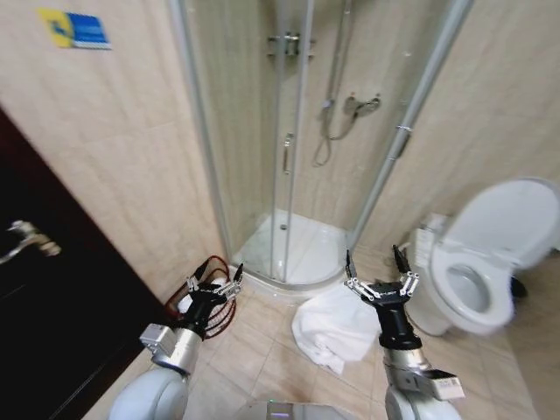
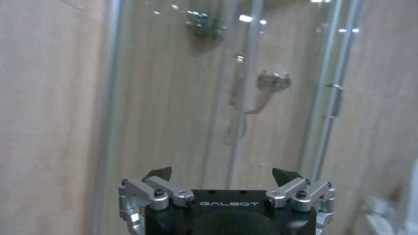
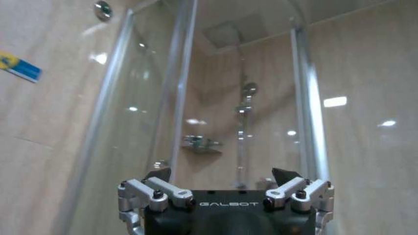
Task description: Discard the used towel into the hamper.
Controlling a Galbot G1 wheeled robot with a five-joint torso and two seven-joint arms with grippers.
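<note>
The used towel (image 1: pixel 335 331) lies crumpled and white on the tiled floor in front of the shower tray. My right gripper (image 1: pixel 376 265) is held open well above the towel, with nothing between its fingers. The hamper (image 1: pixel 224 317), a dark reddish wire basket, stands on the floor to the left by the wall, mostly hidden behind my left gripper (image 1: pixel 214 280). That gripper is open and empty. The left wrist view has the left gripper (image 2: pixel 222 174) pointing at the shower glass. In the right wrist view, the right gripper (image 3: pixel 222 174) points up along the shower doors.
A glass corner shower enclosure (image 1: pixel 289 140) with a white tray stands straight ahead. To the right is a white toilet (image 1: pixel 477 280) with its lid up. A dark door (image 1: pixel 52 297) with a metal handle fills the left side. Tiled floor lies between the arms.
</note>
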